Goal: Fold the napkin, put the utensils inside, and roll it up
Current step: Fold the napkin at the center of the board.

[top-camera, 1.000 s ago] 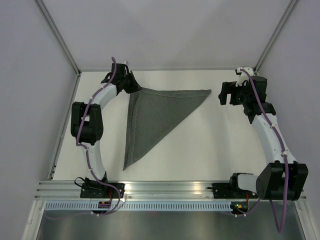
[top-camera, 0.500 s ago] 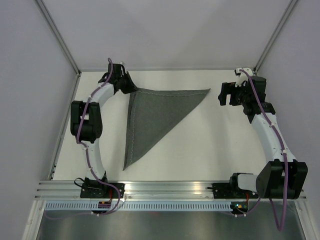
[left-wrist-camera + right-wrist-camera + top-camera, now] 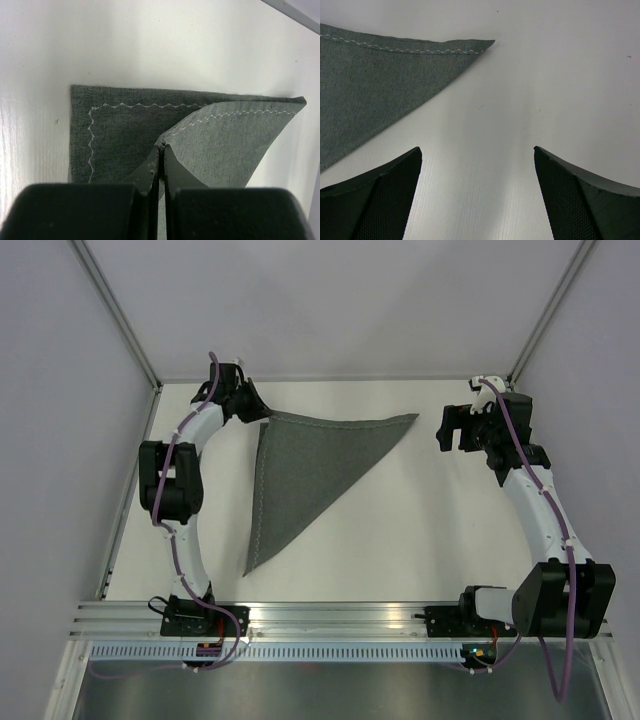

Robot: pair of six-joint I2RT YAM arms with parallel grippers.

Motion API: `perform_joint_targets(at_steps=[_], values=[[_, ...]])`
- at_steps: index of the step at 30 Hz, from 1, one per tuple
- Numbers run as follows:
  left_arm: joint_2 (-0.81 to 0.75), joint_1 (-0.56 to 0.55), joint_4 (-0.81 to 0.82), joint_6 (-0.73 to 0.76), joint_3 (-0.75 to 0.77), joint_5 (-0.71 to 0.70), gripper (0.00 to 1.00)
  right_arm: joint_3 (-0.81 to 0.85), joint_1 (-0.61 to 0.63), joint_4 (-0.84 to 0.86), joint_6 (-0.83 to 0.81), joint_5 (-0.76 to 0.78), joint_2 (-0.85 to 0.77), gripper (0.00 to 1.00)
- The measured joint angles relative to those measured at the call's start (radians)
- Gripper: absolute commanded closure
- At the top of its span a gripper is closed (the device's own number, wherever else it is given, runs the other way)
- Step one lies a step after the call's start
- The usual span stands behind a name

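The napkin [image 3: 305,465] lay on the white table [image 3: 420,530] folded into a triangle, its long straight edge running diagonally from far right to near left and its narrow tip pointing toward the near edge. The left gripper [image 3: 256,412] sat at the napkin's far-left corner with its 2 fingers pressed together, clamped on the corner of the upper layer. In the left wrist view that layer rose off the lower one to meet the fingertips, a pale zigzag stitch line [image 3: 150,105] showing on both layers. The right gripper [image 3: 452,427] stood with its jaws wide apart and holding nothing, just beside the napkin's far-right tip without touching it.
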Motion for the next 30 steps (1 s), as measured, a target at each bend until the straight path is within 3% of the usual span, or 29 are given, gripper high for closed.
perform_joint_targets(at_steps=[24, 25, 30], values=[[0.047, 0.018, -0.002, 0.0, 0.027, 0.018, 0.98, 0.0, 0.0, -0.002, -0.003, -0.004, 0.002, 0.02], [0.05, 0.019, -0.002, 0.0, 0.031, 0.018, 0.96, 0.0, 0.0, -0.002, -0.003, -0.004, 0.002, 0.02], [0.078, 0.023, -0.001, 0.001, 0.045, 0.014, 0.61, 0.0, 0.0, -0.004, -0.007, -0.008, 0.003, 0.02]])
